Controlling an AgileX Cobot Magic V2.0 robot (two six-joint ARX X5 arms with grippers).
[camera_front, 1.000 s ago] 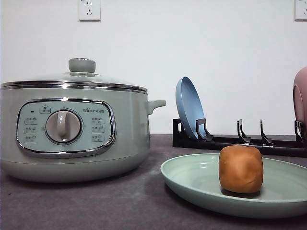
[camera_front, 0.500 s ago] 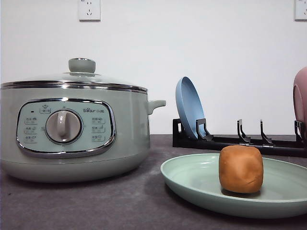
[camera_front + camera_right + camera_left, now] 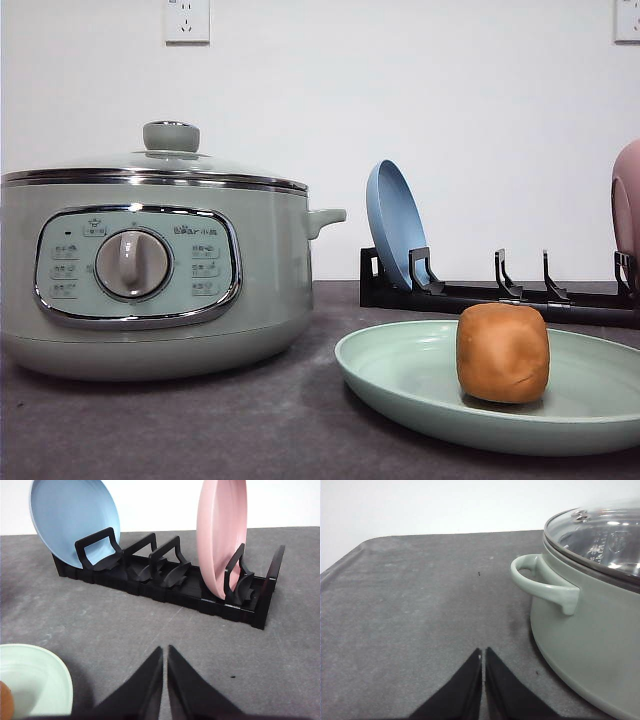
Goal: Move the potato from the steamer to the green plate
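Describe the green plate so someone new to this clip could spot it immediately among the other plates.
Start at the big sage-green steamer on the dark table. To its right, nearer the camera, the green plate lies flat with the potato on it. Unlike the blue plate and pink plate, which stand upright in the black rack, it is mint green.

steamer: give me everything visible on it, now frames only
The steamer is a large pale sage-green pot standing upright on the dark grey table, to the robot's left of the green plate and apart from it. Its front has a chrome-rimmed control panel with a central dial and small buttons around it. A steel-rimmed glass lid with a green knob sits closed on top. A looped side handle sticks out on each side seen. The left gripper, shut, points at the table beside it, not touching.
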